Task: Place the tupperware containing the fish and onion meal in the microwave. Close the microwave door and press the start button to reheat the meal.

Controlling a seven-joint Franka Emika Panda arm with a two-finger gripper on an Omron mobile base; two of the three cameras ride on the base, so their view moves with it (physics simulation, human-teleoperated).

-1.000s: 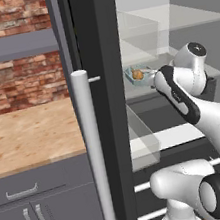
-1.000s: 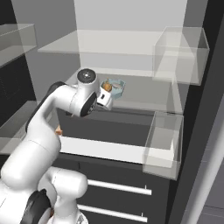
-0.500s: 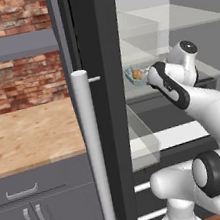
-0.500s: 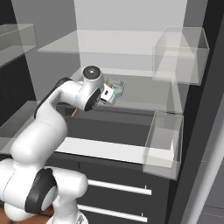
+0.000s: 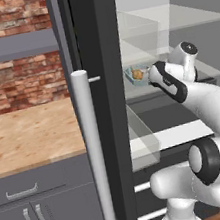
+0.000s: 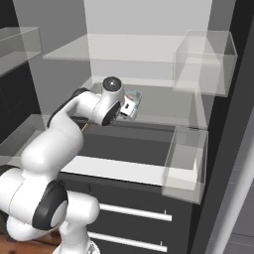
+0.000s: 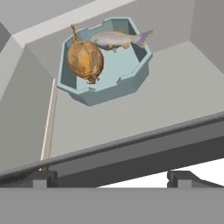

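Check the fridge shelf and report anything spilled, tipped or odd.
Nothing stands out. The tupperware sits flat on the grey fridge shelf, with the onion and fish inside it and nothing spilled. The open gripper is short of it.

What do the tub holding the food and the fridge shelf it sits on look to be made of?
The tupperware looks like matte pale-blue plastic: thick moulded walls, faceted corners, and no shine. It holds an onion and a fish. The shelf reads as plain grey, perhaps plastic or frosted glass; its flat rendering leaves that open.
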